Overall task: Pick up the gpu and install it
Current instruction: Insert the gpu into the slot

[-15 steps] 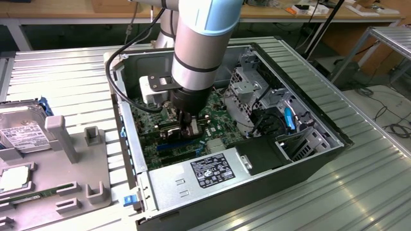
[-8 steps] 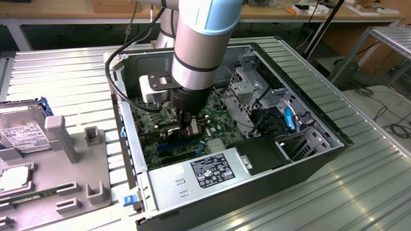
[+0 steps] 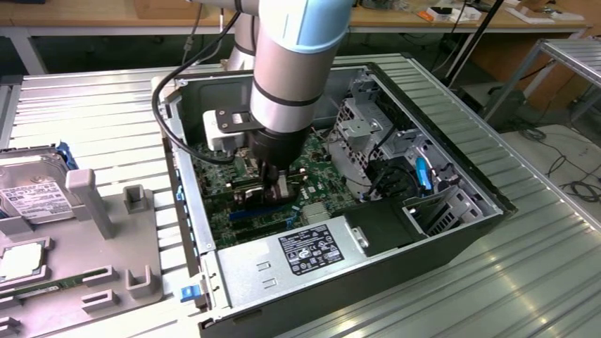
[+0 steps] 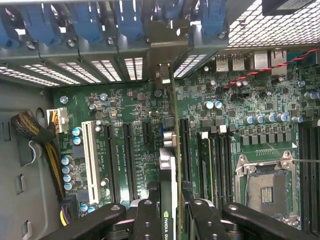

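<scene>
In the exterior view, an open case (image 3: 466, 176) is seen lying on its side on a ribbed metal table (image 3: 526, 274). The arm is lowered into it, so that the gripper (image 3: 280, 196) is placed just above the motherboard (image 3: 321, 166), near the board's middle. A grey power supply (image 3: 295, 255) is set against the motherboard's edge nearest the camera. Outside the case, well apart from the motherboard on the exterior view's left, a grey tray (image 3: 105, 232) is seen with a hard drive (image 3: 28, 196) and a memory stick (image 3: 42, 287) in it. In the wrist view, the gpu (image 4: 168, 170) is gripped on edge between the two black fingers (image 4: 147, 222), which are closed against its faces. The card is held upright over the motherboard, in line with the black expansion slots (image 4: 127, 160), with a white slot (image 4: 90, 160) to one side and the CPU socket (image 4: 265, 192) to the other. Its far end is placed at the slotted rear wall (image 4: 100, 70) along the motherboard's edge, under a row of blue clips (image 4: 85, 22). Whether the card is seated in a slot cannot be told. A braided cable bundle (image 4: 35, 132) is seen just off the motherboard's edge, beside the white slot.
</scene>
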Controlling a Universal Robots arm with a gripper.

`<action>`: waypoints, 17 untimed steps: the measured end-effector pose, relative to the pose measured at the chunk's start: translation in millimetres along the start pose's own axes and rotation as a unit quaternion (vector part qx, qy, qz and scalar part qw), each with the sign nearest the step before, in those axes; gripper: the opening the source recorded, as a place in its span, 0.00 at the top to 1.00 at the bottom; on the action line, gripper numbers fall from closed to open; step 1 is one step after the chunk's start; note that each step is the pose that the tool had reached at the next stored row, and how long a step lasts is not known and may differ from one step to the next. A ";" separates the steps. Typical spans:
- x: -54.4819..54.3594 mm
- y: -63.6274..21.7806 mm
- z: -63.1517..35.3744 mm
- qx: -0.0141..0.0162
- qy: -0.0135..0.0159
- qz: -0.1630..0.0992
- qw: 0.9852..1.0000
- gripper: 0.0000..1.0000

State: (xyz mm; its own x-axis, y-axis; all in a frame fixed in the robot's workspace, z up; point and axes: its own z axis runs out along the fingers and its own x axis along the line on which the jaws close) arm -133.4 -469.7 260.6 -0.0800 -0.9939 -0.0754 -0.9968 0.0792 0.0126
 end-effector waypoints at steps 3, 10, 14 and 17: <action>0.0 0.0 0.4 0.001 0.000 0.000 1.000 0.73; 0.0 0.1 0.5 0.001 0.000 0.000 1.000 0.73; -0.7 0.1 0.5 0.001 0.000 0.003 1.000 0.73; -1.0 0.2 0.6 0.002 0.000 0.010 1.000 0.73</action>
State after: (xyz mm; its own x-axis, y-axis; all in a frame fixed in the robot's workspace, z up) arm -133.5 -468.7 260.2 -0.0999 -0.9922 -0.0752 -0.9950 0.0994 0.0109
